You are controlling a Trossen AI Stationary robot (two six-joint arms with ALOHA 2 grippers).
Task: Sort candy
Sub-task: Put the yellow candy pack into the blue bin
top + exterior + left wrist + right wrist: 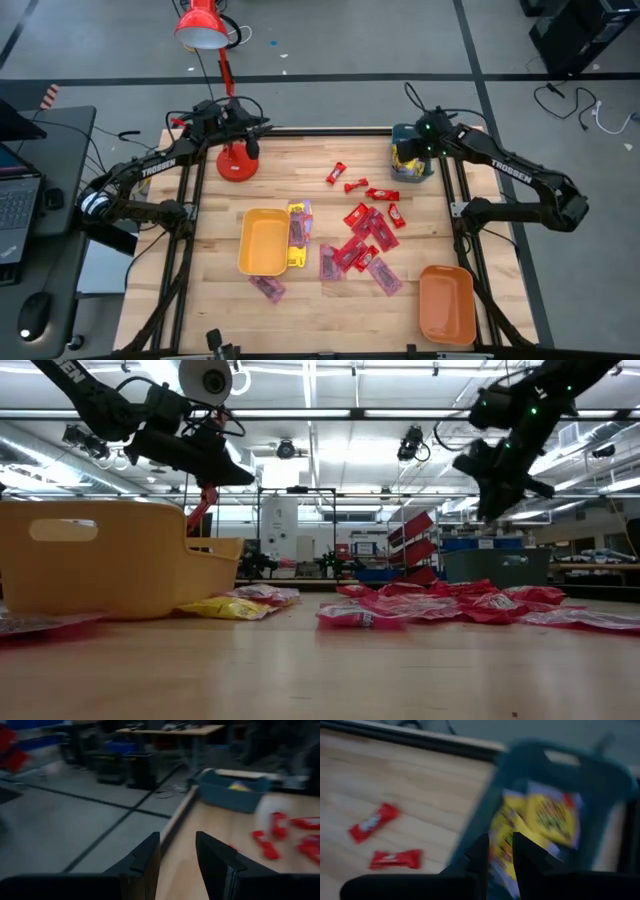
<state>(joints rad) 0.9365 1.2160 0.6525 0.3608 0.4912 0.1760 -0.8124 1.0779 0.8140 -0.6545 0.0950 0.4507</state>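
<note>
Wooden table (300,310): three trays, roughly twenty candies (362,238); both jaws slightly spread, empty.

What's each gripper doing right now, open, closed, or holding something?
Left gripper: open, empty, raised near the lamp.
Right gripper: open, nothing gripped, over the teal tray of yellow packets.

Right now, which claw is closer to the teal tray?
Right. The right claw hangs directly over the teal tray at the table's far right corner. The left claw is at the far edge near the red lamp base, well away.
</note>
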